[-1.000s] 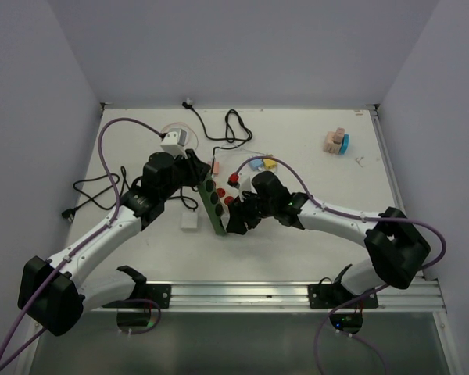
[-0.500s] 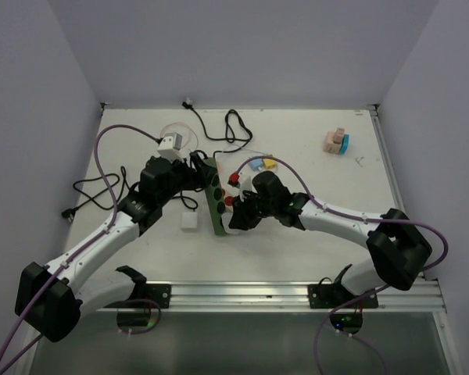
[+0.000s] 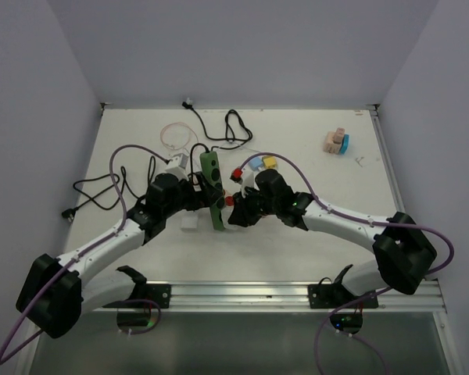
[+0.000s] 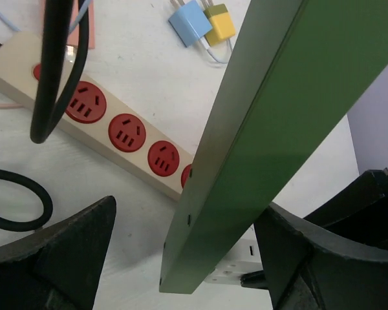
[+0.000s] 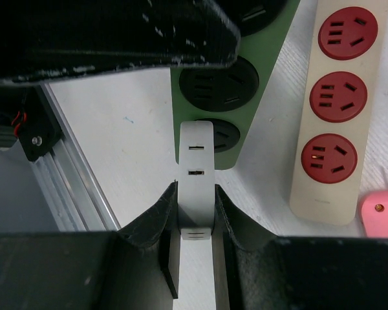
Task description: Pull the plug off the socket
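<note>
The white table lies open toward its near edge. The long green socket strip sits between the jaws of the left gripper, spread wider than before; the right gripper, newly clenched, grips the flat white plug in its near-end socket

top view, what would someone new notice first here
The green power strip sits mid-table, flanked by both arms. The right gripper is shut on a white plug at the strip's end socket, while the left gripper stands open astride the strip. A beige strip with red sockets lies just beside it.
</note>
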Robot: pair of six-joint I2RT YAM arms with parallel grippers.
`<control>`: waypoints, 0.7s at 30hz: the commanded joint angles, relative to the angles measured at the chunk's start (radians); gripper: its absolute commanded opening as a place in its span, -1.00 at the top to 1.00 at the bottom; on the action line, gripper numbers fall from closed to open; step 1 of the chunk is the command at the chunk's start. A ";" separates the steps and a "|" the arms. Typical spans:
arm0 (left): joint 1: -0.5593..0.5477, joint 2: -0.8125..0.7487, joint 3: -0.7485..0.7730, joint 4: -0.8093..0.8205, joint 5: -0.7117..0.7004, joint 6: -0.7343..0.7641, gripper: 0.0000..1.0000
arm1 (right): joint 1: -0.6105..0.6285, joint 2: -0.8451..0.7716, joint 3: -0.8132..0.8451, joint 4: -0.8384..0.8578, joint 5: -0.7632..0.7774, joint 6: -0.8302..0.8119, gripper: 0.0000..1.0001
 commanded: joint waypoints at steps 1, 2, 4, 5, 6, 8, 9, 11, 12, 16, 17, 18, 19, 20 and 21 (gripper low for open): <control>-0.029 0.012 -0.011 0.124 0.033 -0.041 -0.72 | 0.004 -0.011 0.056 0.123 -0.012 0.005 1.00; -0.039 0.019 -0.011 0.137 0.029 -0.041 -0.70 | 0.005 -0.010 0.061 0.122 -0.011 0.006 1.00; -0.068 0.043 -0.009 0.163 0.016 -0.034 -0.58 | 0.007 -0.008 0.065 0.122 -0.014 0.012 1.00; -0.078 0.052 -0.009 0.169 0.002 -0.031 -0.51 | 0.010 -0.008 0.068 0.120 -0.014 0.014 1.00; -0.090 0.069 -0.008 0.180 -0.003 -0.024 -0.39 | 0.010 -0.011 0.071 0.119 -0.015 0.012 1.00; -0.096 0.080 -0.017 0.200 -0.010 -0.016 -0.26 | 0.010 -0.017 0.073 0.108 -0.012 0.015 1.00; -0.101 0.088 -0.021 0.225 -0.013 -0.007 -0.06 | 0.010 -0.025 0.074 0.103 -0.014 0.015 1.00; -0.102 0.091 -0.031 0.241 -0.026 0.013 0.16 | 0.011 -0.034 0.071 0.094 -0.014 0.015 1.00; -0.102 0.094 -0.029 0.241 -0.036 0.039 0.44 | 0.011 -0.043 0.071 0.089 -0.012 0.015 1.00; -0.104 0.091 -0.014 0.220 -0.087 0.116 1.00 | 0.010 -0.065 0.068 0.053 -0.012 0.017 1.00; -0.102 0.089 -0.009 0.214 -0.136 0.130 1.00 | 0.011 -0.074 0.067 0.040 -0.004 0.018 1.00; -0.104 0.086 -0.006 0.207 -0.148 0.160 1.00 | 0.011 -0.080 0.065 0.011 0.000 0.021 1.00; -0.102 0.085 -0.003 0.206 -0.161 0.174 1.00 | 0.010 -0.094 0.065 -0.004 0.000 0.023 1.00; -0.102 0.083 -0.001 0.201 -0.187 0.186 1.00 | 0.010 -0.103 0.062 -0.033 0.003 0.023 1.00; -0.102 0.082 0.000 0.191 -0.202 0.209 1.00 | 0.011 -0.112 0.059 -0.047 0.005 0.025 1.00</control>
